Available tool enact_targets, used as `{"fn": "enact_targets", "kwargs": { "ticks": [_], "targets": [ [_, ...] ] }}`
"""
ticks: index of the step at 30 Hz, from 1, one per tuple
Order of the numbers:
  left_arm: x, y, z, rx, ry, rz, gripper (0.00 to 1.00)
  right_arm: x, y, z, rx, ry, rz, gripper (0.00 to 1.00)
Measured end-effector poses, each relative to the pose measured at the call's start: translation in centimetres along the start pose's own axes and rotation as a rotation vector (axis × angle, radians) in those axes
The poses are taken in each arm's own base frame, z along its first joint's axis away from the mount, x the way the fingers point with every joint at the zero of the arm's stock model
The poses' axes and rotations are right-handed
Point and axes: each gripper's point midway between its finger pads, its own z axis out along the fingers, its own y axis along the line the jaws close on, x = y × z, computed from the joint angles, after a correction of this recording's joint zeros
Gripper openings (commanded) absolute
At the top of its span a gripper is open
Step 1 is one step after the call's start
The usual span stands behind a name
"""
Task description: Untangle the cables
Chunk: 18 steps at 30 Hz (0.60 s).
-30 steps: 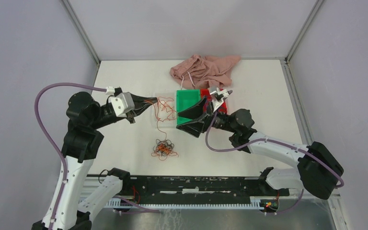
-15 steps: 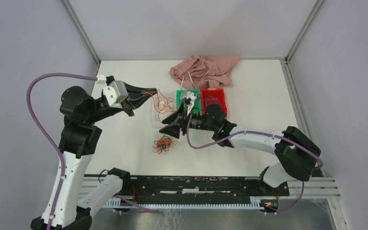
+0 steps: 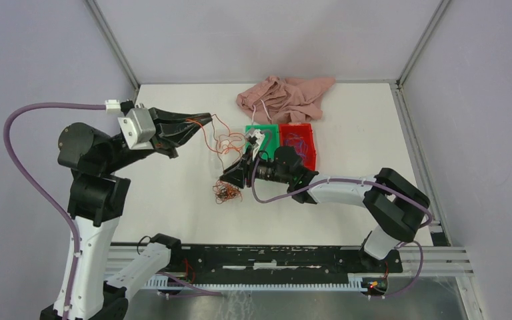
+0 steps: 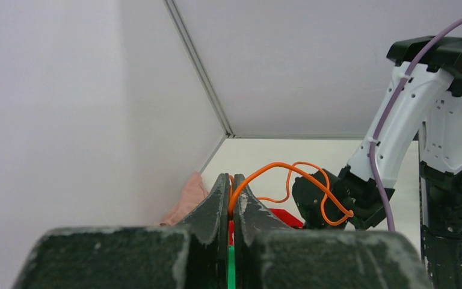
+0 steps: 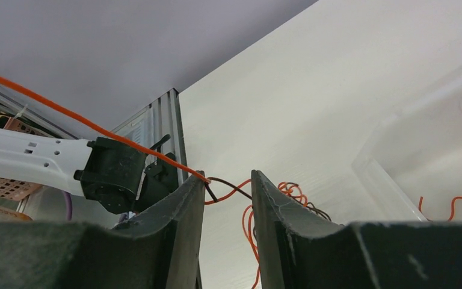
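The cables lie as a small orange and dark tangle (image 3: 227, 194) on the white table. A long orange cable (image 3: 221, 139) runs up from it to my left gripper (image 3: 208, 120), which is shut on it and holds it raised. In the left wrist view the orange cable (image 4: 277, 165) loops out from between the closed jaws of that gripper (image 4: 231, 185). My right gripper (image 3: 229, 180) hangs low, just above the tangle. In the right wrist view that gripper (image 5: 228, 177) is open, and an orange and a dark strand (image 5: 225, 185) cross between its fingertips.
A green bin (image 3: 262, 131) and a red bin (image 3: 300, 143) holding thin wires stand behind the right arm. A pink cloth (image 3: 285, 97) lies at the back. A clear tray edge (image 5: 385, 180) lies beside the tangle. The metal rail runs along the table's near edge.
My right gripper has swung left from the bins down to the tangle. My left gripper has risen and pulled back left with the orange cable, drawing the tangle slightly along.
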Motion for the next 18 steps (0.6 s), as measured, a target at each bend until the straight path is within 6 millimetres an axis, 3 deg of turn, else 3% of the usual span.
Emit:
{"fn": "enact_targets", "kwargs": {
  "ticks": [8,13,18],
  "targets": [
    [-2.7,1.0,1.0,0.002,-0.058,-0.039,0.03,1.7,0.3,1.4,-0.002,0.023,0.049,0.48],
    [-3.9,1.6,1.5,0.001,-0.082,-0.028,0.03,3.0,0.4,1.9,0.012,0.046,0.057,0.41],
    [-7.0,2.5,1.8,-0.007,-0.132,0.033,0.03,3.9,-0.4,2.0,0.058,0.065,0.074,0.35]
  ]
}}
